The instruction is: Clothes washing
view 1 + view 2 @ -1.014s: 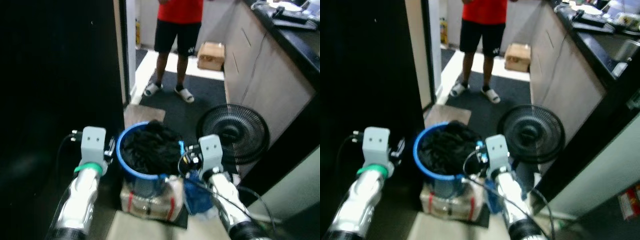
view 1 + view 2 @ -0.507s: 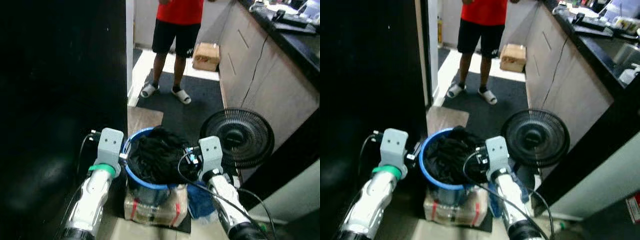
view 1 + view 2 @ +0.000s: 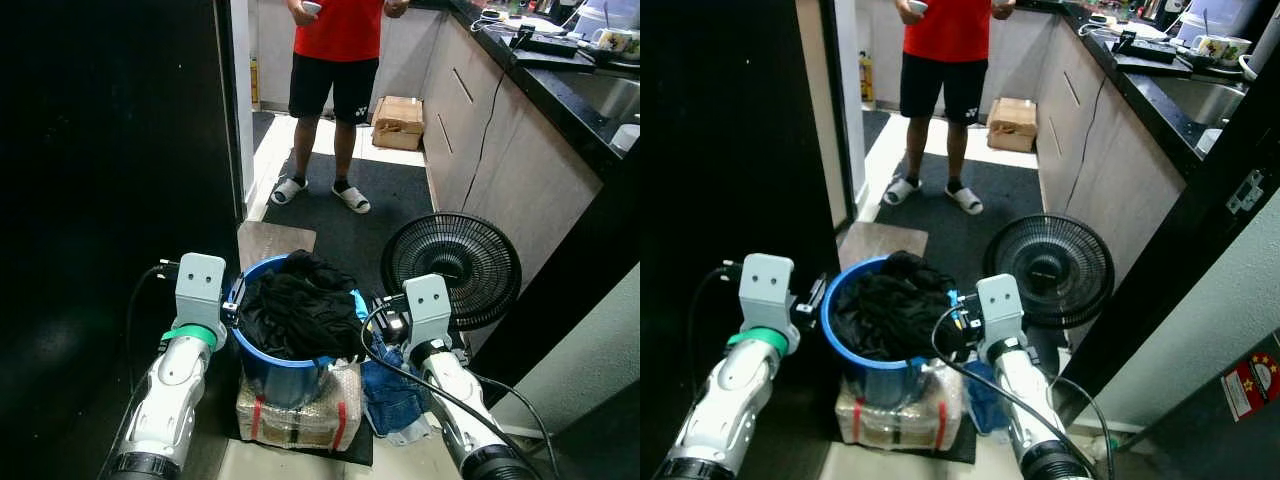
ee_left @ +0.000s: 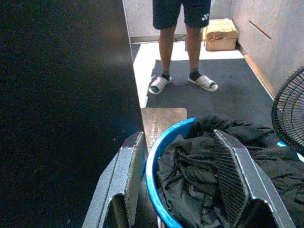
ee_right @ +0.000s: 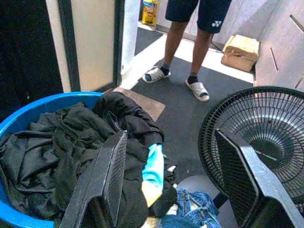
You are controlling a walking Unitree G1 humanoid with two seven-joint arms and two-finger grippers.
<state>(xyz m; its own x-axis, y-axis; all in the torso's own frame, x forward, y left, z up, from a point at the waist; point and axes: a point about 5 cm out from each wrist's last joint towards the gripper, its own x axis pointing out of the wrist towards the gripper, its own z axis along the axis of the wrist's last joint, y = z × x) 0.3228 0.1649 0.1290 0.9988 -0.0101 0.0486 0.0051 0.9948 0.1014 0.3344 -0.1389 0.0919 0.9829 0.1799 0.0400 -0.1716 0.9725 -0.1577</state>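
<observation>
I had the blue tub dead centre and near, sitting on a taped bundle on the floor, heaped with black clothes that rose above the rim. The tub stood upright, mouth up; the heap ran roughly left-right across it, peaking toward the far side.

Left gripper straddled the tub's left rim, fingers spread wide — one finger outside the wall, the other over the clothes. Nothing was clamped. Right gripper was also spread wide at the tub's right rim, one finger over the black heap, the other in front of the fan.

Room was tight: a dark wall pressed close on the left, the fan stood just beside the tub on the right, and a counter ran along the far right. Blue denim lay on the floor by the bundle's right side. The open lane ran straight ahead — over a brown mat and dark carpet to a person standing far, with a cardboard box beyond.
</observation>
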